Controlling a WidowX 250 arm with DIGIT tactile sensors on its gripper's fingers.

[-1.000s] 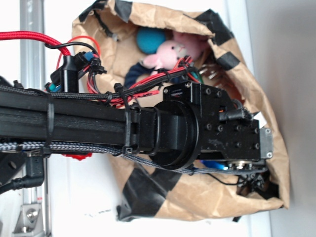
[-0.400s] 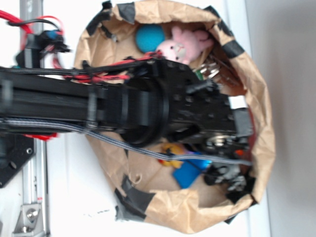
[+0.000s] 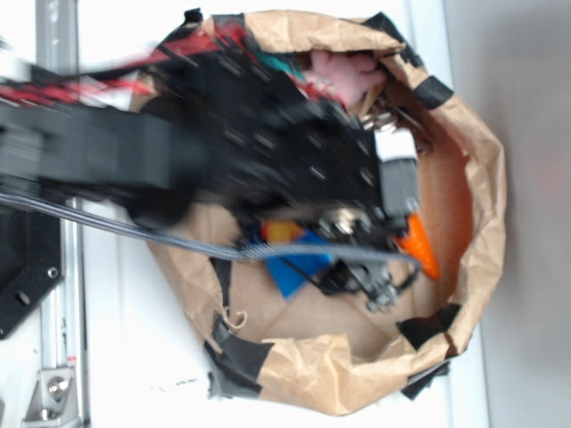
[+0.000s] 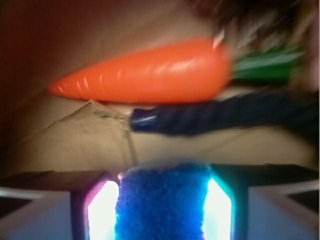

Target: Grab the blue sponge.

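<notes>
Gripping one blue sponge (image 4: 163,200), hand (image 4: 163,205).

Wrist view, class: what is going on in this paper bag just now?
A WidowX arm reaches into a brown paper bag after the blue sponge. In the wrist view the sponge sits between the two fingers of the tool, with brightly lit finger pads against it on both sides. Beyond it lie an orange carrot and a dark navy rope.

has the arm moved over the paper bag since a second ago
Yes. Against the paper bag, the arm has swung up the picture, toward the pink plush; the blue sponge and carrot now show below it.
</notes>
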